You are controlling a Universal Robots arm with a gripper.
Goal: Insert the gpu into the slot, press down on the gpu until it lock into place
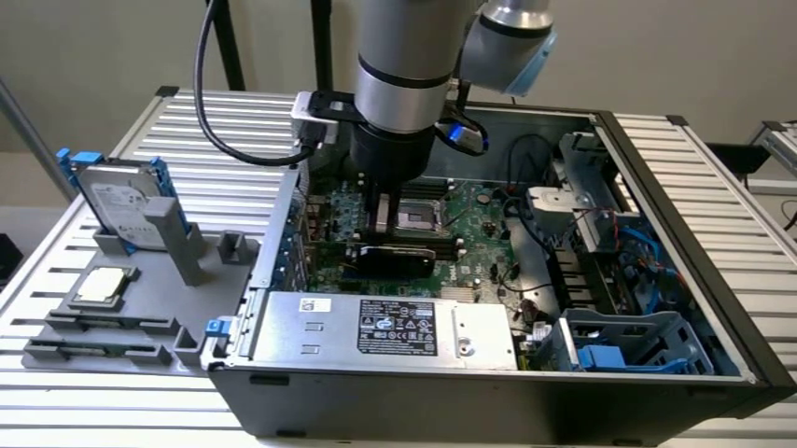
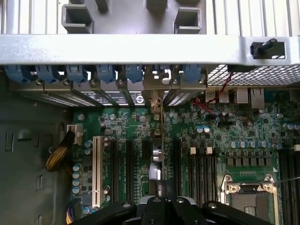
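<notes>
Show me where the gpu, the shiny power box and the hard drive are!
gpu (image 1: 388, 259): exterior view, on its black flat side.
power supply box (image 1: 312, 327): exterior view, on its bare silver top.
hard drive (image 1: 118, 198): exterior view, on its silver face between the blue rails.

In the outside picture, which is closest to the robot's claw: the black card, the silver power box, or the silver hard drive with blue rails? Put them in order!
From the gripper:
1. Thin black gpu, right beneath it, inside the case.
2. Silver power supply box, at the case's front.
3. Silver hard drive with blue rails, outside the case, exterior view's left.
</notes>
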